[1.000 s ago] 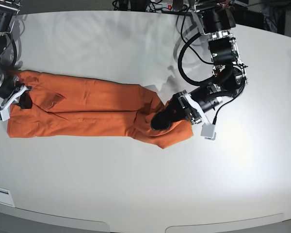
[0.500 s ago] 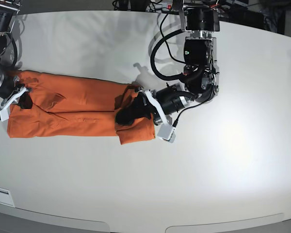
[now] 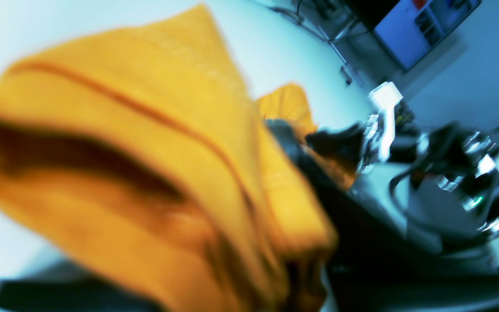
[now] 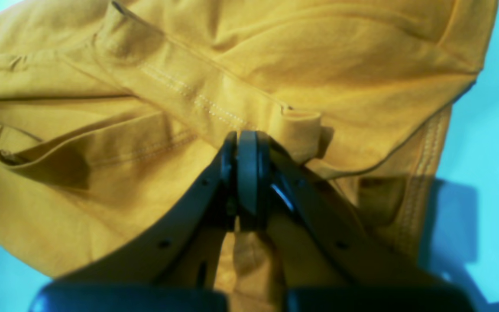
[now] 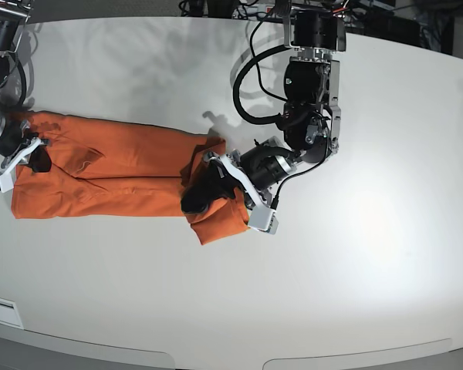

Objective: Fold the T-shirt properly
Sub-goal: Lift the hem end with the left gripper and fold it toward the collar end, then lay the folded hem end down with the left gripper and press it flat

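Both arms black with silver metal joints, looped black cables. White plastic brackets by each hand: left hand (image 5: 197, 199), right hand (image 5: 32, 158). Dark fingers.

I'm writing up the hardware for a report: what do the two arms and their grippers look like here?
The left arm is built of black cylindrical segments with silver metal brackets, and thick black cables loop alongside it. Its left gripper has white plastic parts over dark fingers. The right arm is likewise black with cabling; the right gripper has slim dark grey fingers with small holes and a white bracket.
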`<state>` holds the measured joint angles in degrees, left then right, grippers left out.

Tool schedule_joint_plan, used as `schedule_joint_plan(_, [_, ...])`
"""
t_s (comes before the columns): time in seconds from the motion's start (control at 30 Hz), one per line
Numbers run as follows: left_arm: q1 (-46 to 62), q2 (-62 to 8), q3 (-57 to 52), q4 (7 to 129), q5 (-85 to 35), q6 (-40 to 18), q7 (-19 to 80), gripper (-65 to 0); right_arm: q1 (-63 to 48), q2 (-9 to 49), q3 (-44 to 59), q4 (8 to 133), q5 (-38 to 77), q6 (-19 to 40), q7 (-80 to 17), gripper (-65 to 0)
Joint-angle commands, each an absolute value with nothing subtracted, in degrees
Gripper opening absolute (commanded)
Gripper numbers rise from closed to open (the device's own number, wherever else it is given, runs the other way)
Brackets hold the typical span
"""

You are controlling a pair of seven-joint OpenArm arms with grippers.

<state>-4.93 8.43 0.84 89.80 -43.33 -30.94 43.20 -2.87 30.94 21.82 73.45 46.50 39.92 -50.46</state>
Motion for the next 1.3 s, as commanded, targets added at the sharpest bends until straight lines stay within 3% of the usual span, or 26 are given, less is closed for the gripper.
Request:
schedule_joint_plan(0.0, [-6.24,9.0,1.13,90.59,-46.94,-31.66,41.65,-32.9,-2.35,32.27,22.11,74.11,46.5,40.0,-50.83,-64.7])
schedule_joint_plan(0.03, [-6.22,9.0,1.13,90.59,-48.71,-31.66,41.87,-25.9,-2.35,32.27,22.11,74.11,46.52,40.0,-50.85,-63.2])
schedule_joint_plan(0.1, [-6.24,9.0,1.13,90.59,-50.33,-31.66,42.5,-19.0,-2.35,32.25,22.11,74.11,46.7,40.0,-50.85,-62.8])
schedule_joint_plan(0.53, [-6.24,9.0,1.1,90.59,-50.02,-32.67,42.7,-19.1,-2.35,32.23,22.11,74.11,46.7,40.0,-50.85,-62.8])
schedule_joint_plan(0.6, [-6.24,9.0,1.13,90.59,-50.02,-33.04,43.44,-26.7,-2.35,32.23,22.11,74.11,46.7,40.0,-50.85,-62.8])
schedule_joint_plan(0.63, [-6.24,9.0,1.13,90.59,-50.02,-33.04,44.01,-35.6,-2.35,32.23,22.11,74.11,46.7,40.0,-50.85,-62.8])
schedule_joint_plan(0.7, [-6.24,9.0,1.13,90.59,-49.89,-32.99,45.45,-60.5,-2.35,32.23,22.11,74.11,46.7,40.0,-50.85,-62.8])
schedule_joint_plan(0.73, [-6.24,9.0,1.13,90.59,-49.21,-33.01,45.98,-65.0,-2.35,32.23,22.11,74.11,46.7,40.0,-50.85,-62.8])
schedule_joint_plan(0.83, [-6.24,9.0,1.93,90.59,-43.11,-31.88,46.11,-65.0,-2.35,32.23,22.11,74.11,46.7,40.0,-50.83,-62.8])
schedule_joint_plan(1.0, [-6.22,9.0,8.56,90.59,-29.82,-24.23,44.03,-65.0,-2.17,32.25,22.11,74.11,47.55,40.0,-50.83,-62.8])
schedule_joint_plan(1.27, [-6.24,9.0,15.62,87.66,-13.28,-17.61,41.04,-65.0,-1.32,32.64,22.13,74.26,50.61,40.0,-50.89,-62.8])
